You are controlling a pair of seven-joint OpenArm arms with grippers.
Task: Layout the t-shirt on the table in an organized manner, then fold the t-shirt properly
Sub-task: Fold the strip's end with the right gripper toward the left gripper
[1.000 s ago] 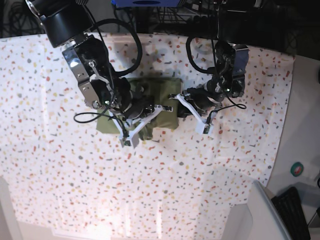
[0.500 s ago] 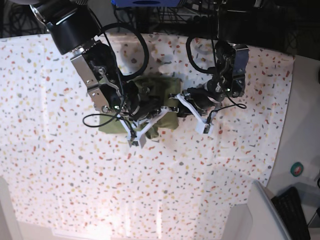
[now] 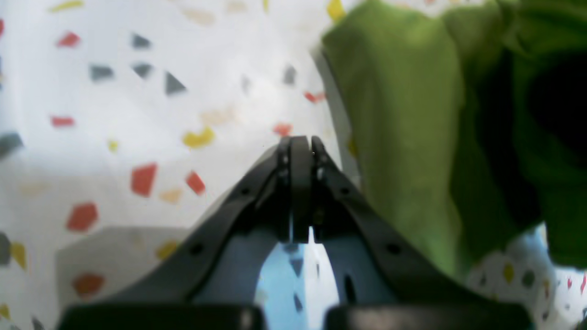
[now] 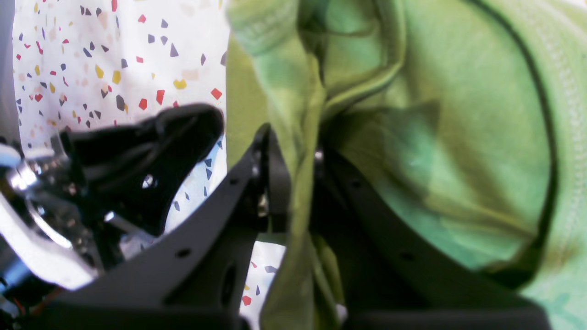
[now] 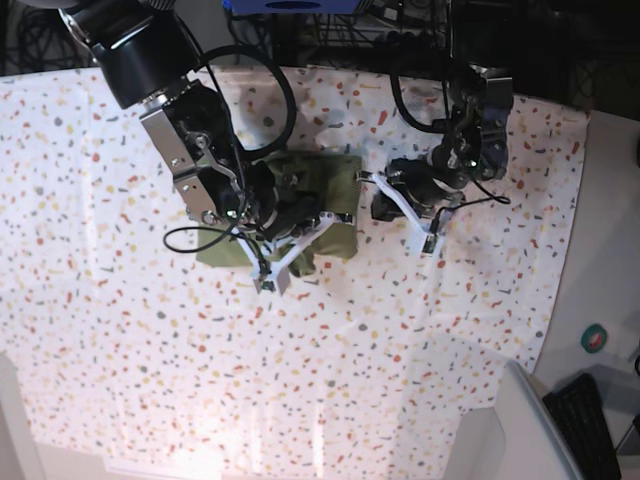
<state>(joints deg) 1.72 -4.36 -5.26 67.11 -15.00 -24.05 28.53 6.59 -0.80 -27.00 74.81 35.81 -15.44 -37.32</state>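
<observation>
t-shirt [image 5: 300, 195] bunched on table [image 5: 120, 320] | right gripper [image 4: 293, 183] pinching t-shirt fold | left gripper [image 3: 300, 146] pressed together, empty, beside t-shirt

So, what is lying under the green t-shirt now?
Under the t-shirt only the speckled table shows around its edges. The part beneath the fabric is covered, so nothing more can be told.

A plain pale surface [image 5: 600, 270] runs down the 3 o'clock edge, carrying a small round teal and red object [image 5: 596, 337]. At 5 o'clock sit a pale grey bin corner [image 5: 520, 420] and a dark keyboard-like object [image 5: 585, 420]. Dark cables and a blue item [image 5: 290, 6] crowd 12 o'clock. Bright glare falls at 6 o'clock.
</observation>
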